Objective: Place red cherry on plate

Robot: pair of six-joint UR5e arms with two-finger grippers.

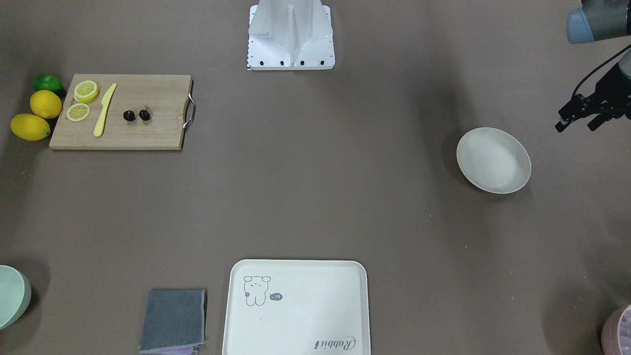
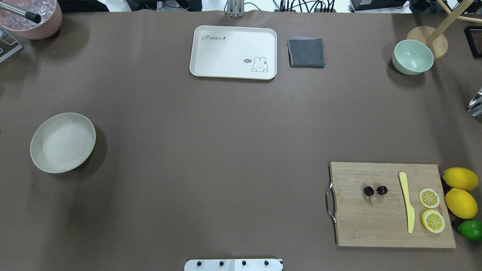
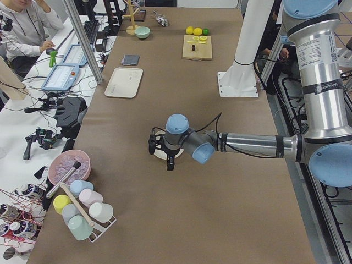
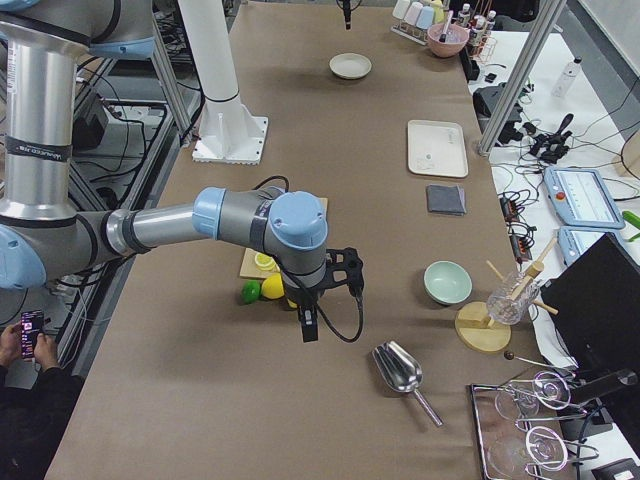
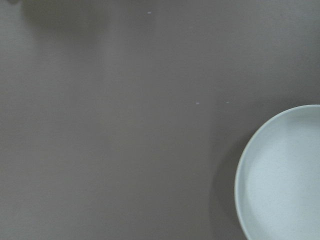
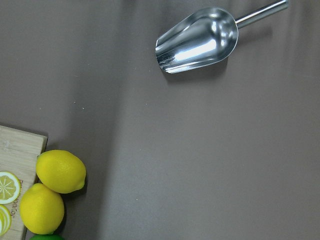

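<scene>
Plate [image 2: 62,143] on brown table [image 2: 226,150], cluttered workbenches [image 3: 19,124] alongside

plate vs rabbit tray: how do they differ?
Shape: the plate is round; the tray is rectangular with rounded corners. Marking: the plate is plain; the tray carries a rabbit drawing and the word Rabbit. Place: the plate sits on the robot's left; the tray lies at the far edge, beside a grey cloth. Both are cream-white, rimmed and empty.
</scene>
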